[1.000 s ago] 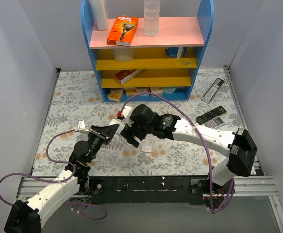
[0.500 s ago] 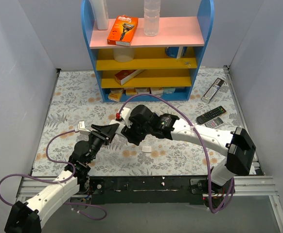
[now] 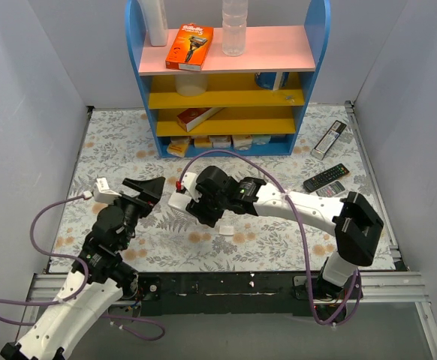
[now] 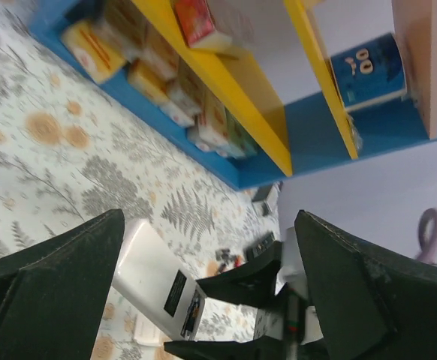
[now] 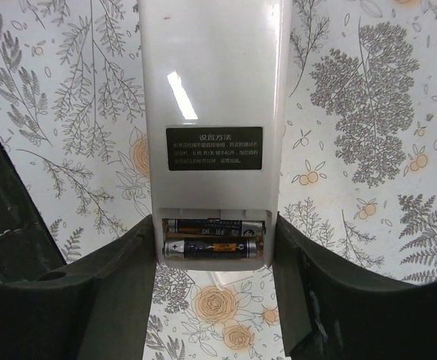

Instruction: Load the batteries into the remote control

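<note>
- The right end effector (image 5: 215, 259) is clamped on the two long sides of the white remote control (image 5: 211, 90). It holds the remote back-up over the flowered table (image 5: 369, 112), left of the middle. I cannot tell whether the remote rests on the table or hangs just above it.
- Two batteries (image 5: 215, 240) lie side by side in the open compartment at the gripped end, with nothing covering them.
- The left end effector (image 3: 145, 187) is spread wide and empty, just to the left of the remote.
- With no lid on, any tilt or jolt of the right arm could let the batteries roll or spring out.
- The upper battery sits partly under the compartment rim. If it is not pressed fully home, a lid may jam on it.
- A small white piece (image 3: 226, 227) lies flat on the table near the right arm, and it is probably the lid. It looks thin and low, so fingers could skid it away instead of lifting it.
- The left fingers are near enough that a careless move could knock the remote askew in its grip.
</note>
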You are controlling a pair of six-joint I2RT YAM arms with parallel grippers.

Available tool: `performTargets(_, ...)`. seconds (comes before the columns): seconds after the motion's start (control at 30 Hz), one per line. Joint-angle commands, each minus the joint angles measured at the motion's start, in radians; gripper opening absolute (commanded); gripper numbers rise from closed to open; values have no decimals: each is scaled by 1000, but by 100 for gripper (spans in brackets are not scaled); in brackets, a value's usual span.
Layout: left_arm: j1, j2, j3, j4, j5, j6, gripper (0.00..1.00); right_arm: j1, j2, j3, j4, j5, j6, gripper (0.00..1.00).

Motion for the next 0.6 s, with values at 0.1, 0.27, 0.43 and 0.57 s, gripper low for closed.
performTargets(0.1, -1, -23, 213, -355, -287, 271, 98, -2, 83, -31, 41, -12, -41, 17)
performTargets(0.27, -1, -63, 233, -352, -315, 399, 98, -2, 151, -43, 44, -12, -81, 21)
performTargets(0.43, -1, -114, 210, -314, -281, 493, 98, -2, 194, -49, 55, -44, -113, 25)
performTargets(0.57, -1, -151, 176, -292, -280, 516, 98, -2, 232, -37, 55, -58, -127, 32)
